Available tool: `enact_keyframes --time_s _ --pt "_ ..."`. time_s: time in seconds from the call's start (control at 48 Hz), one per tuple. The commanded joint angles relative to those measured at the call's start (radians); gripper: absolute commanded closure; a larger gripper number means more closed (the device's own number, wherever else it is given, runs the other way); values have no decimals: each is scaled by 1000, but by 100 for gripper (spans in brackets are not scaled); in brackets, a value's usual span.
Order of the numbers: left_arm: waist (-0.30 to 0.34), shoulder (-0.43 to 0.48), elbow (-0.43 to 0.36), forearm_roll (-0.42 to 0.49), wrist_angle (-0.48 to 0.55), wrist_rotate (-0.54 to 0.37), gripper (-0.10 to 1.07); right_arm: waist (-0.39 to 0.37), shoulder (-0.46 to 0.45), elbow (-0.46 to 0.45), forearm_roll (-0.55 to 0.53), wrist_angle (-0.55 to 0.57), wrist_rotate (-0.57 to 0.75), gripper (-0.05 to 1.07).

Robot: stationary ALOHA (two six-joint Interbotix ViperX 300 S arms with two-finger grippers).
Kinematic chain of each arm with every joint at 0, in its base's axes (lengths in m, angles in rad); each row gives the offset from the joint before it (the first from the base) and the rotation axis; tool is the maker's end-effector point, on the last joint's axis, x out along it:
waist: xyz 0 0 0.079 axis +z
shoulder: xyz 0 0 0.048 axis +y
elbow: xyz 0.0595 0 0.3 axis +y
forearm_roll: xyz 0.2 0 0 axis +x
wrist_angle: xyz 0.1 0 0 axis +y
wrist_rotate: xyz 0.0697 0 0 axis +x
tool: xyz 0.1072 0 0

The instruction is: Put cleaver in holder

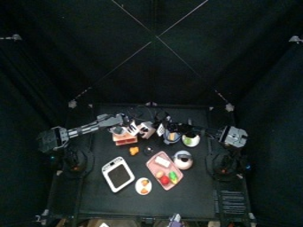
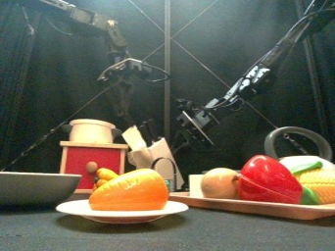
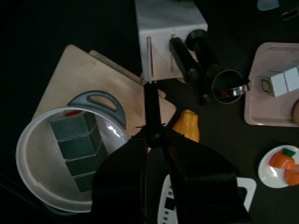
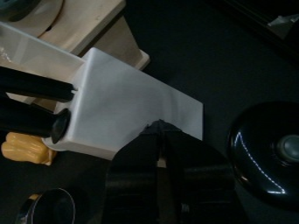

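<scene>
Your left gripper (image 2: 131, 69) hangs with jaws around the cleaver's handle above the holder (image 3: 163, 26). Your right gripper (image 4: 159, 129) pinches the holder's white edge. The cleaver (image 3: 181, 54) seems only partly in, black handle out, with a bowl (image 3: 35, 166) crowding close.

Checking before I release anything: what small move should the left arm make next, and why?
Probably push the cleaver further down into its slot with the left gripper. Its jaws are around the cleaver's dark handle above the holder, and the blade still sticks well out of it. The right gripper appears clamped on the holder's edge, so it can wait there.
</scene>
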Motion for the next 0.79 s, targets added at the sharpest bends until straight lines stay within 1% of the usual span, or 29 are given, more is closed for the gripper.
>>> enact_keyframes --time_s 0.0,0.021,0.104,0.188,0.479,0.771 --pt "6 -2 -35 9 -3 -2 35 0 -20 -18 0 -6 0 64" --pt "5 0 -35 14 -5 0 32 0 -21 -18 0 -6 0 64" --pt "5 2 -38 28 -8 -2 25 0 -21 -18 -2 -6 0 64" --pt "5 2 -43 34 -20 -2 21 0 -21 -17 0 -6 0 64" --pt "5 -8 -55 43 -72 -3 21 0 -21 -14 0 -6 0 64" --pt "3 -6 -52 43 -77 -3 21 0 -21 -12 0 -5 0 64"
